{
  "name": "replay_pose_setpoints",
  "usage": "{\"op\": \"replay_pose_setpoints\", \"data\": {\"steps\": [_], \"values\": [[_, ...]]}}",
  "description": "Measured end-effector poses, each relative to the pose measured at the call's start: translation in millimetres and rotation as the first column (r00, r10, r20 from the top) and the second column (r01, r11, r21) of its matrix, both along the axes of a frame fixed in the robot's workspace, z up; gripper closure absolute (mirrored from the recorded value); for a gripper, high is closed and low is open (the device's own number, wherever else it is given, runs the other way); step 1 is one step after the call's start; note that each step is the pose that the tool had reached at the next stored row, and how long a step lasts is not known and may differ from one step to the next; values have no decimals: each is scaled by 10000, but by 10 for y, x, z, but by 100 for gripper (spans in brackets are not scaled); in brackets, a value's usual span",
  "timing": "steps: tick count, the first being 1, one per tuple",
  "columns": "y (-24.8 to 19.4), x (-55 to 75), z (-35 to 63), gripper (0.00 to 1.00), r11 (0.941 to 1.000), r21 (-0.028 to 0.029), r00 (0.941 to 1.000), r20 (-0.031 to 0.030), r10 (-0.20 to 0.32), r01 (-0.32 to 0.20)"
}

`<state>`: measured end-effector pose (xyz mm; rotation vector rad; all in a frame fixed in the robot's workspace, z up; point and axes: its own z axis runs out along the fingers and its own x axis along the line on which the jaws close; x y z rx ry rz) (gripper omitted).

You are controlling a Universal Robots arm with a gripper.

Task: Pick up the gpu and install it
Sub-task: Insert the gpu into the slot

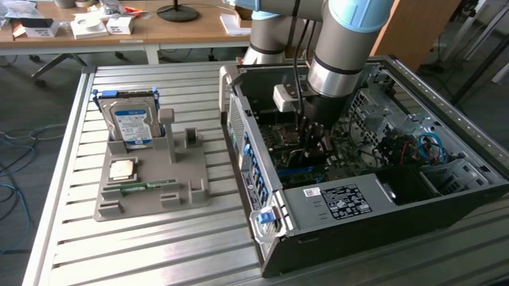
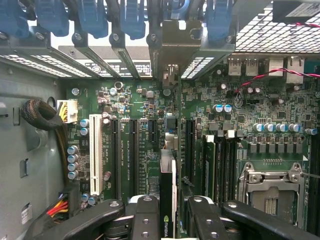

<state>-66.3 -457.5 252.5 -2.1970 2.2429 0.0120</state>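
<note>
Fingers [image 2: 150, 220], black and jointed, clamp the thin dark gpu card [image 2: 167, 200] edge-on between them, inside the open black computer case [image 1: 334, 238] on the slatted metal surface [image 1: 159, 238]. Card hangs above the green motherboard [image 2: 150, 105]; its long axis runs parallel to the black expansion slots [image 2: 134, 155], bracket end toward the rear slot openings. Whether it sits directly over a slot, cannot tell.

On the edge of the gpu [image 2: 167, 200], low in the centre of the wrist view, a green NVIDIA eye logo can be made out; the fine white lettering printed on the motherboard [image 2: 150, 107] around it is too small to read. In the exterior view, the white label [image 1: 344, 201] on the computer case [image 1: 382, 229], lower right, carries small print and a code square that cannot be read; likewise the blue-white label on the hard drive [image 1: 131, 122], upper left.
</note>
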Motion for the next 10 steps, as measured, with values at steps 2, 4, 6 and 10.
{"op": "replay_pose_setpoints", "data": {"steps": [2,4,6,10], "values": [[0,-2,0,73,10000,0,10000,0,0,0],[1,-8,-1,73,10000,1,10000,3,-2,2],[0,-11,0,73,10000,1,10000,5,1,-1],[-1,-12,-3,73,10000,0,10000,5,0,0]]}}
